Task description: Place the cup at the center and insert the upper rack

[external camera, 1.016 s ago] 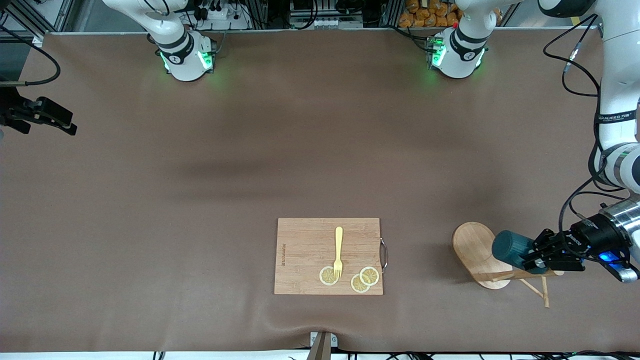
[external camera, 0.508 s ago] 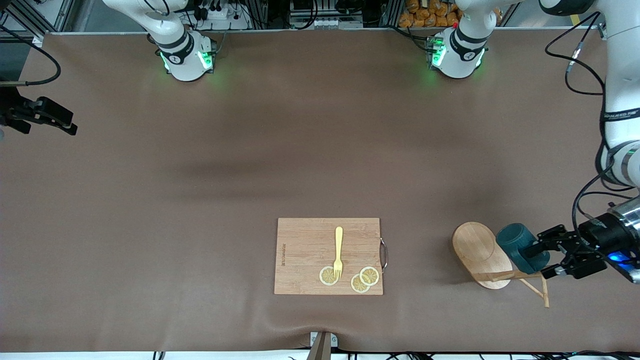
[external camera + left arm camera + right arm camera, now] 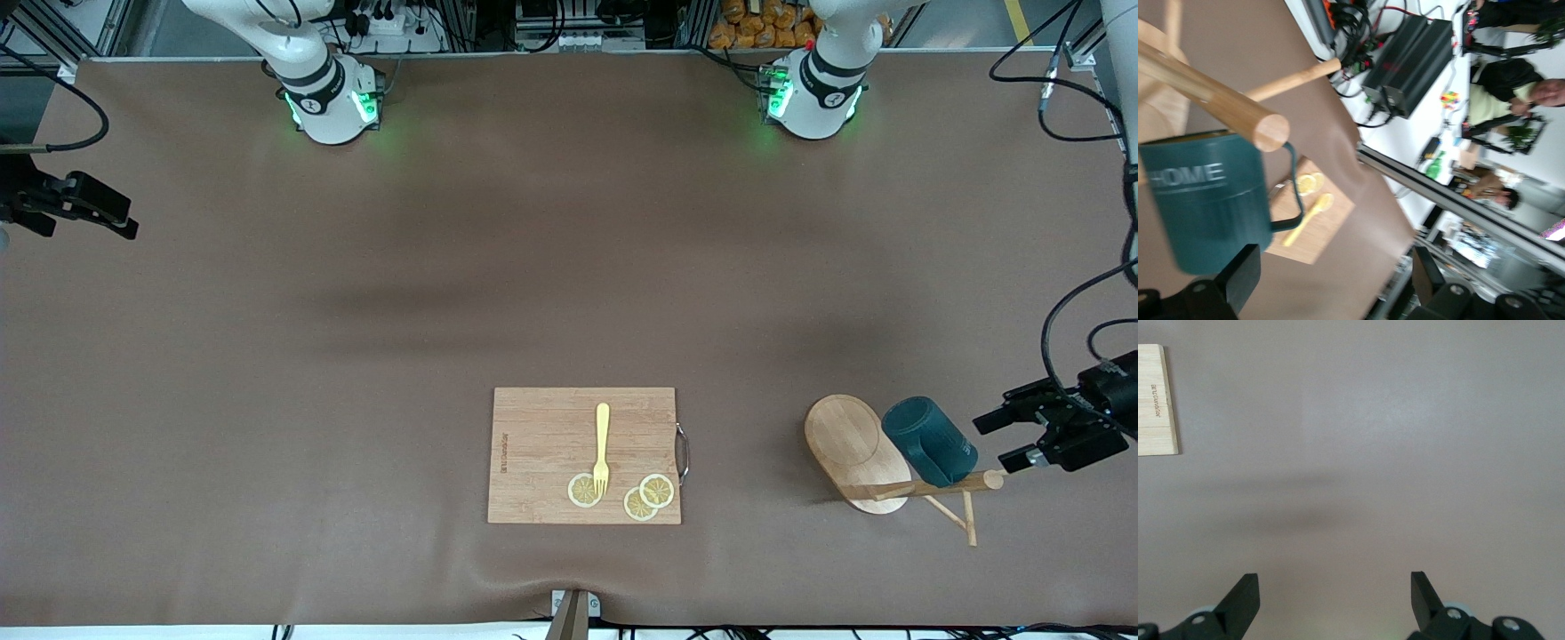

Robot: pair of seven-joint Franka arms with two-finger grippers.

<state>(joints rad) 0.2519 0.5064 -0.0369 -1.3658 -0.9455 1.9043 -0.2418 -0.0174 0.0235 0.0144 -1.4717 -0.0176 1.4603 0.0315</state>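
1. We see the cutting board (image 3: 584, 454) nearest the front camera, carrying a yellow fork (image 3: 602, 447) and lemon slices (image 3: 647, 496)
2. Toward the left arm's end, the upper rack (image 3: 858, 453) stands upright on the table (image 3: 356, 356); the cup (image 3: 929, 442) hangs on its upper peg
3. Our left gripper (image 3: 1003, 439), fingers spread and empty, sits just beside the cup
4. Our right gripper (image 3: 129, 227) waits open and empty at the other end
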